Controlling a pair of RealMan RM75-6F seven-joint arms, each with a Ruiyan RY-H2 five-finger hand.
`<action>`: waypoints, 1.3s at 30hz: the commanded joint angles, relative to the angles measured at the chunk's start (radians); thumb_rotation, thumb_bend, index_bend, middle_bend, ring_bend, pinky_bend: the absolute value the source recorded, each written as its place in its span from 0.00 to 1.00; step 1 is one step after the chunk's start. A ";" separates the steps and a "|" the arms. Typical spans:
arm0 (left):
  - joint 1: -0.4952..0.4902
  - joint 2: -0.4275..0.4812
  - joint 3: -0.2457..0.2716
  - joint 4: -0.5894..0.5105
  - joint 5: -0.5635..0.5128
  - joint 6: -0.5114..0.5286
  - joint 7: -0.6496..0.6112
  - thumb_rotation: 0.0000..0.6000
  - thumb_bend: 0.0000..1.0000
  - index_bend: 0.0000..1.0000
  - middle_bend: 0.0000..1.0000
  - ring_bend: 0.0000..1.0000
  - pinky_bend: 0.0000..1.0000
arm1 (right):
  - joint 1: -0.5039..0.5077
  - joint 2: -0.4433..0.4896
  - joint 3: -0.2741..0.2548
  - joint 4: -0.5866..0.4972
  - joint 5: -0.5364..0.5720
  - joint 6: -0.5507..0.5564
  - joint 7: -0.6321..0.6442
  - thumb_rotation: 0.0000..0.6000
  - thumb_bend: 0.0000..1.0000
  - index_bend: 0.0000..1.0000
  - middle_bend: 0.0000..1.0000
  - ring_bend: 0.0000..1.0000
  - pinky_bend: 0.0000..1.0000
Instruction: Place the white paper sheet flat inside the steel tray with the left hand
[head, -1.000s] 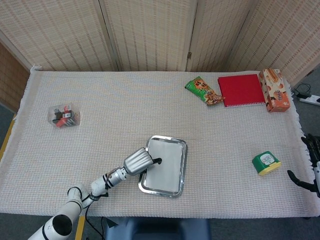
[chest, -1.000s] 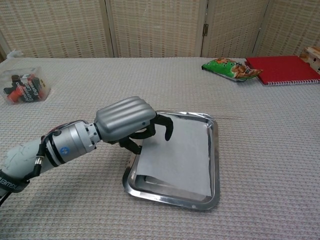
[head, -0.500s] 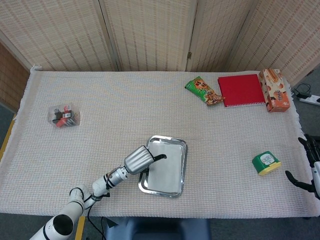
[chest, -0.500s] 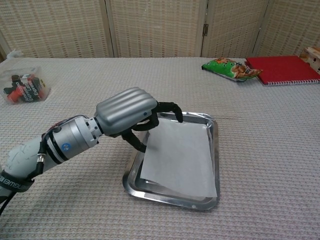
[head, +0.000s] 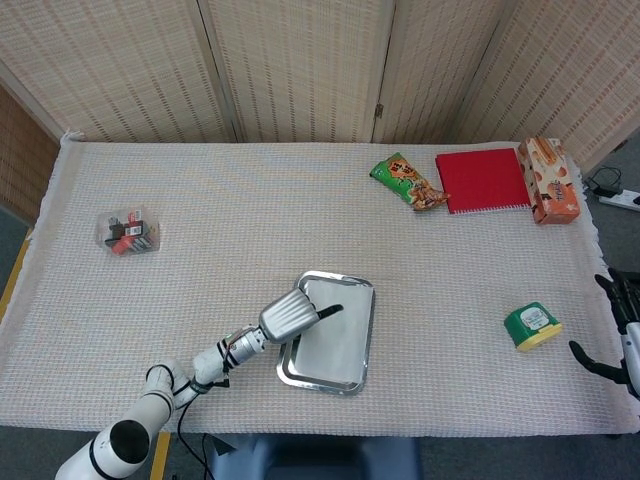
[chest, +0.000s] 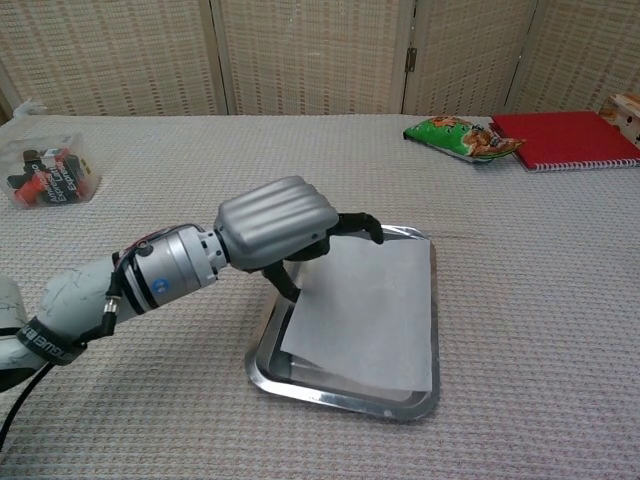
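Note:
The steel tray (head: 287, 376) (chest: 340, 395) lies on the near middle of the table. The white paper sheet (head: 338, 335) (chest: 367, 308) lies inside it, with its right edge up against the tray's right rim. My left hand (head: 291, 315) (chest: 276, 225) hovers over the tray's far left corner. Its fingers (chest: 360, 224) stretch out above the sheet's far edge, and the thumb points down by the sheet's left edge. It holds nothing. At the table's right edge my right hand (head: 618, 335) has its fingers spread and nothing in it.
A clear box of small items (head: 129, 232) (chest: 48, 172) sits at the left. At the far right are a green snack bag (head: 408, 182) (chest: 456, 137), a red notebook (head: 484, 180) (chest: 565, 139) and a printed carton (head: 550, 180). A green-lidded tub (head: 531, 326) stands near my right hand.
My left hand has moved right over the tray's far corner and its fingers have lifted off the sheet. The sheet has slid a little to the right and settled in the tray.

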 joint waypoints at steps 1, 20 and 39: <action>-0.022 0.020 -0.006 -0.041 0.000 -0.005 0.045 1.00 0.13 0.28 1.00 1.00 1.00 | 0.000 0.001 -0.001 0.000 -0.001 -0.002 0.003 1.00 0.33 0.00 0.00 0.00 0.00; -0.090 0.165 -0.040 -0.350 0.030 -0.012 0.378 1.00 0.12 0.30 1.00 1.00 1.00 | -0.015 0.022 -0.014 -0.008 -0.037 0.025 0.039 1.00 0.33 0.00 0.00 0.00 0.00; 0.005 0.374 -0.053 -0.630 -0.007 -0.021 0.515 1.00 0.16 0.32 1.00 1.00 1.00 | -0.001 0.003 -0.013 -0.006 -0.021 -0.001 0.005 1.00 0.33 0.00 0.00 0.00 0.00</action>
